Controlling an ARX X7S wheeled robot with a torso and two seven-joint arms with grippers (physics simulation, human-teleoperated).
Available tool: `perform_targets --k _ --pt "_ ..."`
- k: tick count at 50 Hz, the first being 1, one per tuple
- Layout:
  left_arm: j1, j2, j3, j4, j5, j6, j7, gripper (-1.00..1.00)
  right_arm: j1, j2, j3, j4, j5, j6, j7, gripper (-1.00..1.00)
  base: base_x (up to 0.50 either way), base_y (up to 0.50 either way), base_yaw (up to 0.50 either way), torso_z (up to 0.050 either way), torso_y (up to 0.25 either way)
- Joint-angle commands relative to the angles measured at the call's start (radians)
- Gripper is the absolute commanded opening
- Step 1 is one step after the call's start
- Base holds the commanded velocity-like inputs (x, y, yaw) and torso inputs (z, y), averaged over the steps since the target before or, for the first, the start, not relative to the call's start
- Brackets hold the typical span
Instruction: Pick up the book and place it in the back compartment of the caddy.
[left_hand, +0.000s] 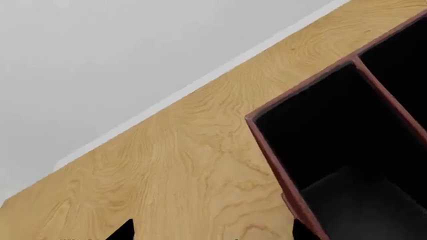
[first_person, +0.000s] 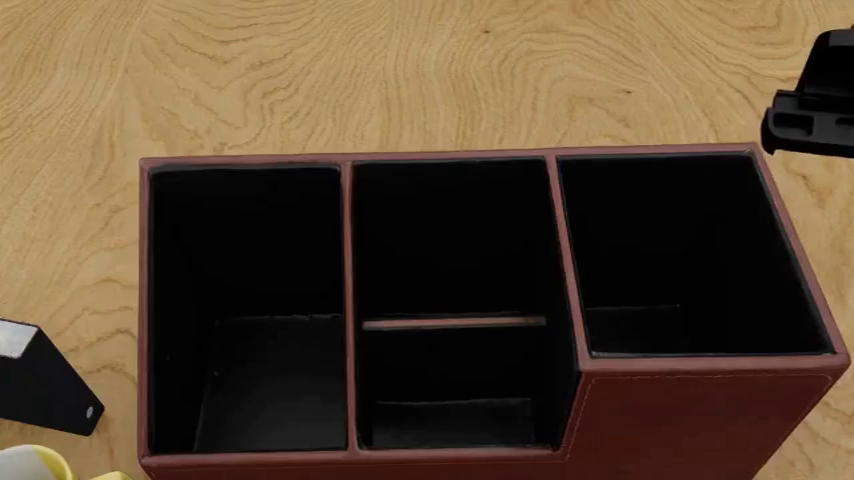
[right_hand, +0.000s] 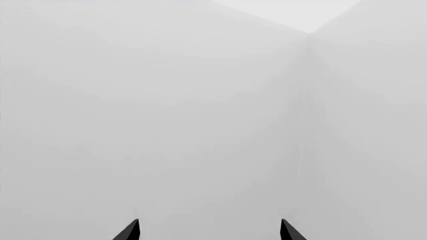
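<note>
The book (first_person: 43, 388), a thick black hardcover with a tiny white dot near one corner, is seen lying on the table (first_person: 400, 80) at the lower left edge of the head view, just beside the caddy (first_person: 694, 420) and cut off by the frame. It is untouched by either hand. It is judged to be stiff and fairly heavy for its size, with a smooth cover that may slip; a hold across its thickness, cover to cover near the spine or a free long edge, is thought safest. A sliver of a white-and-yellow mug (first_person: 34, 465) is visible just below the book.

The caddy is shown as a dark red-brown box with black lining, and all four cells are seen empty. The back compartment (first_person: 451, 245) is marked off by a thin low divider bar (first_person: 454, 322) in the middle column, between a long full-length cell on the left and a taller-walled cell on the right.

The left hand (left_hand: 212, 231) is seen released, its two tips set well apart above the table at one corner of the caddy. The right hand (right_hand: 210, 230) is likewise spread open and grasps nothing, facing a blank pale wall; part of that arm is seen at the head view's right edge.
</note>
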Motion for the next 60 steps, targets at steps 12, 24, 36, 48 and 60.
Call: perform_targets --k 12,24,36,48,60 --pt "-0.123 -0.368 0.166 0.001 -0.137 0.008 0.085 1.0 0.035 0.007 -0.012 -0.025 0.025 0.043 0.017 1.0 0.0 0.0 0.0 0.0 0.0" --pt "-0.051 -0.487 0.297 0.0 0.119 0.156 0.281 1.0 0.026 0.01 -0.016 -0.031 0.026 0.044 0.021 1.0 0.0 0.0 0.0 0.0 0.0" --pt "-0.142 -0.503 0.498 -0.022 0.336 0.175 0.446 1.0 0.034 0.016 -0.022 -0.036 0.03 0.055 0.028 1.0 0.0 0.0 0.0 0.0 0.0" --pt "-0.191 -0.523 0.64 -0.081 0.52 0.239 0.598 1.0 0.056 0.017 -0.039 -0.038 0.034 0.072 0.037 1.0 0.0 0.0 0.0 0.0 0.0" --pt "-0.23 -0.523 0.703 -0.146 0.616 0.271 0.679 1.0 0.085 0.017 -0.069 -0.032 0.03 0.084 0.046 1.0 0.0 0.0 0.0 0.0 0.0"
